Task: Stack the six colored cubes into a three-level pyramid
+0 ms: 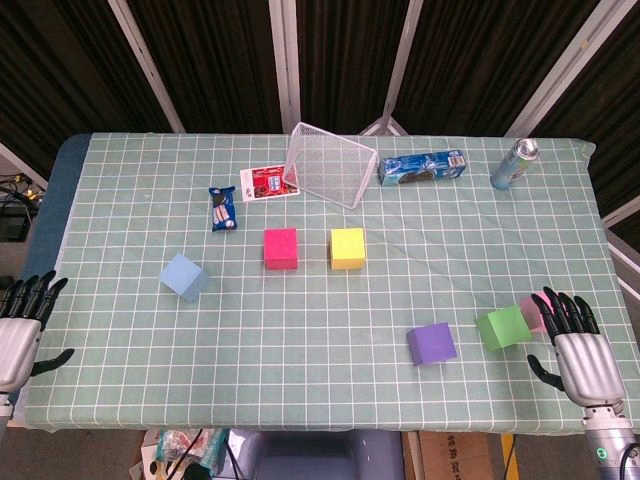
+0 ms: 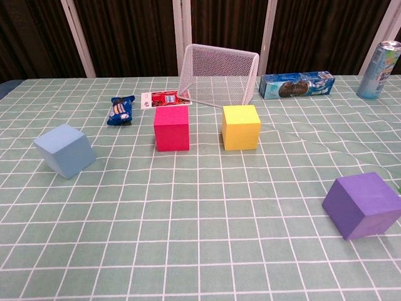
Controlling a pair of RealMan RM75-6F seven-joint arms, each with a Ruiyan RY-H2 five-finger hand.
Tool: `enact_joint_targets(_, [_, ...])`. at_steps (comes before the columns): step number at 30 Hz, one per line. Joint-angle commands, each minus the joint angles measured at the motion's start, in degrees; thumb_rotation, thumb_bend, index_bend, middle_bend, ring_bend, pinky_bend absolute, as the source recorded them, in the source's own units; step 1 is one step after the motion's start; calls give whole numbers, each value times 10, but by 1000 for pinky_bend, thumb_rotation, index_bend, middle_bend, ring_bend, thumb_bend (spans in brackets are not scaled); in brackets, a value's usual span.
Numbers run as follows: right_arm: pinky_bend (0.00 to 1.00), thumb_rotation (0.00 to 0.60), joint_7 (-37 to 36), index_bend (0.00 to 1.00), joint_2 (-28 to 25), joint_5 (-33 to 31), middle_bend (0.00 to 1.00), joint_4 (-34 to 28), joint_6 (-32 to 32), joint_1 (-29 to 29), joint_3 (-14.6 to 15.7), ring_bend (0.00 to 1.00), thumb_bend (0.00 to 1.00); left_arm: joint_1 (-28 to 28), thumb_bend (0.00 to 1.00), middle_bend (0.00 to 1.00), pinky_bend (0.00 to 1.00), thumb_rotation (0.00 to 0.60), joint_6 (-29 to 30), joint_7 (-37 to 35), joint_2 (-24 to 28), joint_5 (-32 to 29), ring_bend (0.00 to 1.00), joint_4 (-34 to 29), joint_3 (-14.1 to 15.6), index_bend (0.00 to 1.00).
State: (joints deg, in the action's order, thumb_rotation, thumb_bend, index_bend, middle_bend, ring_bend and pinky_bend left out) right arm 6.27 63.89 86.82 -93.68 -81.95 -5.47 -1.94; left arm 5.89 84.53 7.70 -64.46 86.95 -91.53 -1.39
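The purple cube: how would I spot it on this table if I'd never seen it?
Start at the white wire basket at the back of the table and come toward the front right. The purple cube sits there, just left of the green cube. It is the only purple thing, turned askew to the cloth's grid.

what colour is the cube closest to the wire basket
Yellow: the yellow cube sits just in front of the wire basket, clearest in the chest view.
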Motion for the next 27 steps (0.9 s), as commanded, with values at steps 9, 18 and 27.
enact_joint_targets(9, [0,600,-4,0,0,-2,0,-2,3,-1,0,0,304,-1,0,0,0,600,0,4,1,-1,0,-2,0,0])
enact_joint_targets(18, [0,600,0,0,2,0,0,0,3,-1,1,0,304,0,0,0,0,600,-3,0,1,-4,0,0,0,0])
enact_joint_targets(27, [0,600,-1,0,1,1,0,-2,0,1,2,0,303,0,0,0,0,600,-6,-6,3,-8,0,-5,-1,0])
